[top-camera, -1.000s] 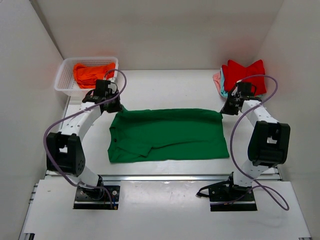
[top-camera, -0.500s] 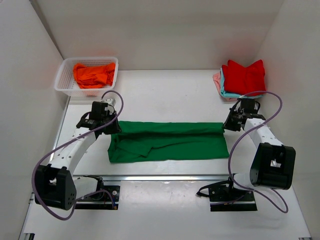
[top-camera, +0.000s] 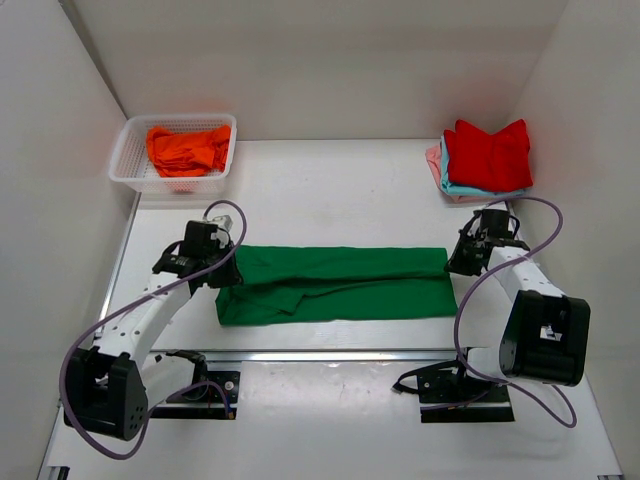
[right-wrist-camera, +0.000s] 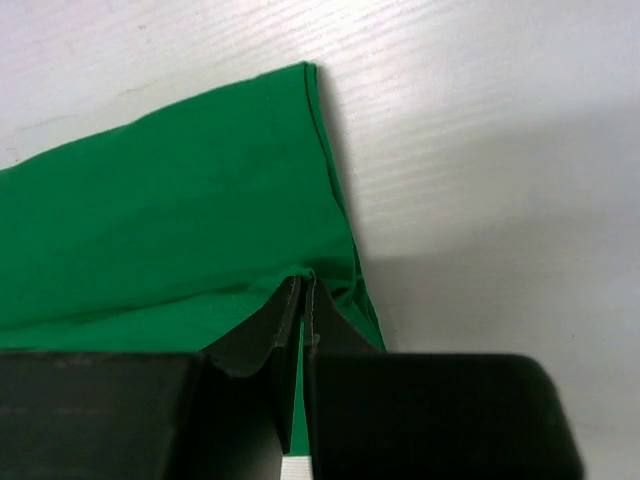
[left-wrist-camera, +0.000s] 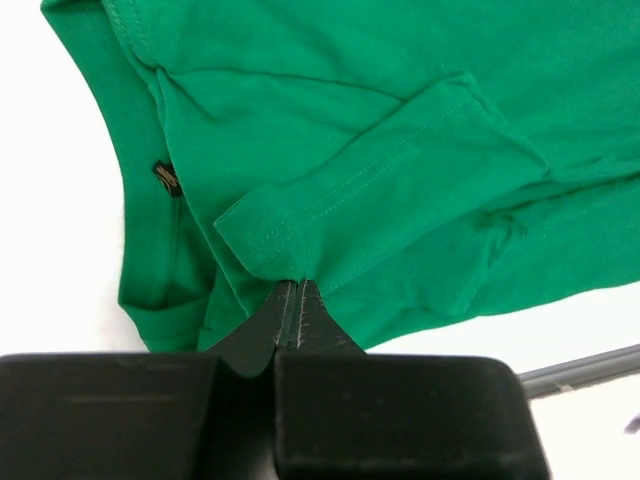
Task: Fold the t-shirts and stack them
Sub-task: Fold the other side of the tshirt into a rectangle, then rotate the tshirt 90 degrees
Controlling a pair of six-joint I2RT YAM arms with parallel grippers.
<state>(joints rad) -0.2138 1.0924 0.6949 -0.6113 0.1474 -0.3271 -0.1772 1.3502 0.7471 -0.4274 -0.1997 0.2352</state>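
Note:
A bright green t-shirt [top-camera: 340,283] lies across the table's middle, its far half pulled over toward the near edge into a long band. My left gripper [top-camera: 226,277] is shut on the shirt's left end, pinching a hemmed sleeve fold [left-wrist-camera: 290,232] between its fingertips [left-wrist-camera: 285,305]. My right gripper [top-camera: 452,262] is shut on the right end, where the green cloth [right-wrist-camera: 180,200] bunches at its tips [right-wrist-camera: 303,290]. A red t-shirt [top-camera: 488,152] tops a stack over light blue and pink ones at the back right. An orange t-shirt [top-camera: 186,147] lies in the basket.
A white mesh basket [top-camera: 126,160] stands at the back left corner. White walls enclose the table on three sides. A metal rail [top-camera: 330,354] runs along the near edge, just below the shirt's hem. Purple cables loop off both arms.
Both grippers have drawn the shirt's far edge toward the near side, so the green cloth has gone from a wide rectangle to a narrow folded band. Both arms have lowered and pulled back.

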